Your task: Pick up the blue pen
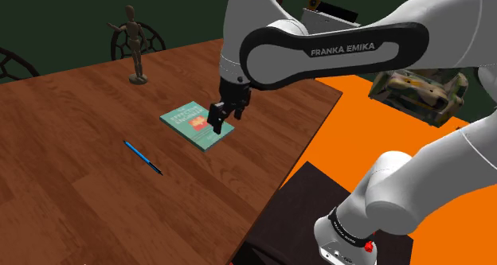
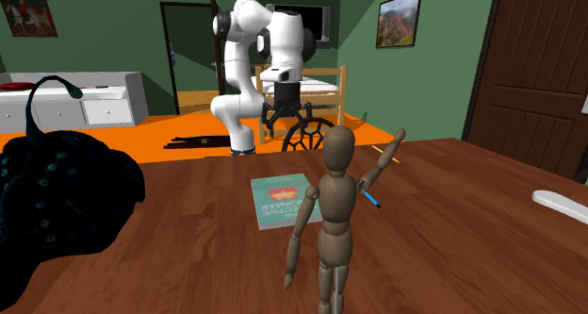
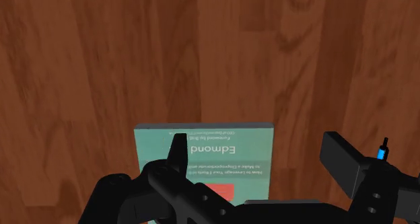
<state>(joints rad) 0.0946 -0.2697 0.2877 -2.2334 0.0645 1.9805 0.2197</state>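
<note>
While hand (image 1: 225,118) hangs spread, slim blue pen (image 1: 143,157) w/ dark tip, flat on wood table (image 1: 64,104).

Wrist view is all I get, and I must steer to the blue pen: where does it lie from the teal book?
Observer: The blue pen lies flat on the wooden table, apart from the teal book, toward the shoulder view's lower left.
Operator: Anything crowding it?
Observer: No. The wooden mannequin stands well beyond the book, near the table's far edge.
Operator: And my end effector?
Observer: The end effector hangs over the book's side nearest the stand, and the pen is off to its right in the wrist view.
</note>
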